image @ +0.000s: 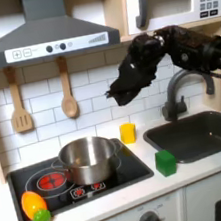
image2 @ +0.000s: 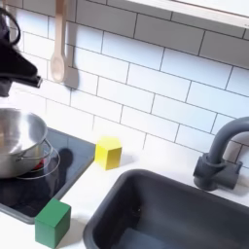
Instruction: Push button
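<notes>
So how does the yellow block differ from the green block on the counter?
The small yellow cube sits back by the white tile wall, while the small green cube sits near the counter's front edge. In the second exterior view, the yellow cube stands beside the black stovetop and the green cube at its front corner. Both are plain cubes of similar size, resting flat.

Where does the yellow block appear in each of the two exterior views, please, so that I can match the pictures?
First exterior view: the yellow block stands at centre, on the counter between the stove and the sink.
Second exterior view: the yellow block stands left of centre, just beyond the sink's far corner.
Shared landmark: the green block, nearer the camera in both exterior views.
</notes>
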`<action>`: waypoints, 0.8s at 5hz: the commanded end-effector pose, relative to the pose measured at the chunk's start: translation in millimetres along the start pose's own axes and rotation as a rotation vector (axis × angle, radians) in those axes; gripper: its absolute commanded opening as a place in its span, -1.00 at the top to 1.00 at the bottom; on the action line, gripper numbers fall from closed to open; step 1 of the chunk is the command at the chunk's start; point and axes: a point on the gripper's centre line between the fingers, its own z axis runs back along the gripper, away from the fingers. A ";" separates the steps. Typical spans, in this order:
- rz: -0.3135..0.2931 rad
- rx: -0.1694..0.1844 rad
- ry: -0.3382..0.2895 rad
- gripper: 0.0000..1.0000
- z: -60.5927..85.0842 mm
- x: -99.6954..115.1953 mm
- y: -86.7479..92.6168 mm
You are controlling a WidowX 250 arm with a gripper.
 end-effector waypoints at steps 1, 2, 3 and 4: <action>0.007 0.004 -0.064 1.00 -8.0 28.4 7.0; 0.018 0.019 -0.093 1.00 -8.7 39.6 16.4; 0.029 0.028 -0.130 1.00 -7.4 53.6 22.7; 0.032 0.033 -0.163 1.00 -9.3 63.2 27.2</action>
